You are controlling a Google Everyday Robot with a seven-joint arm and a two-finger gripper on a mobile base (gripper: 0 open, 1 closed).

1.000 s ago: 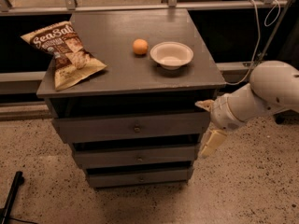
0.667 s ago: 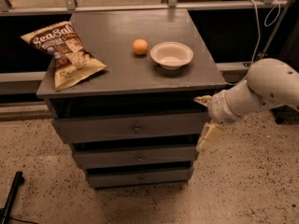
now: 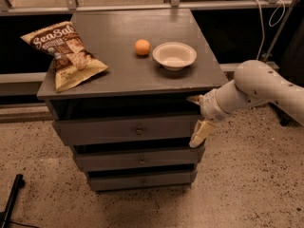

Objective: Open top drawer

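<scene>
The top drawer (image 3: 104,131) is the widest of three grey drawers under the grey table top (image 3: 118,65). Its front is flush with the frame and has a small round knob (image 3: 139,131) at its centre. My gripper (image 3: 196,117) is at the drawer's right end, at drawer-front height, on a white arm (image 3: 256,87) coming in from the right. It is open and empty: one cream fingertip (image 3: 193,99) sits by the table top's edge, the other (image 3: 198,134) hangs over the drawer's right end. The gripper is well right of the knob.
On the table top lie a SeaSalt chip bag (image 3: 64,53), an orange (image 3: 142,47) and a white bowl (image 3: 174,55). Two narrower drawers (image 3: 140,159) sit below. Cables (image 3: 266,27) hang at the right. A black stand leg (image 3: 12,198) is on the floor at the left.
My gripper and arm have moved left and a little down, from beside the table's right side to the top drawer's right end. Nothing on the table has moved.
</scene>
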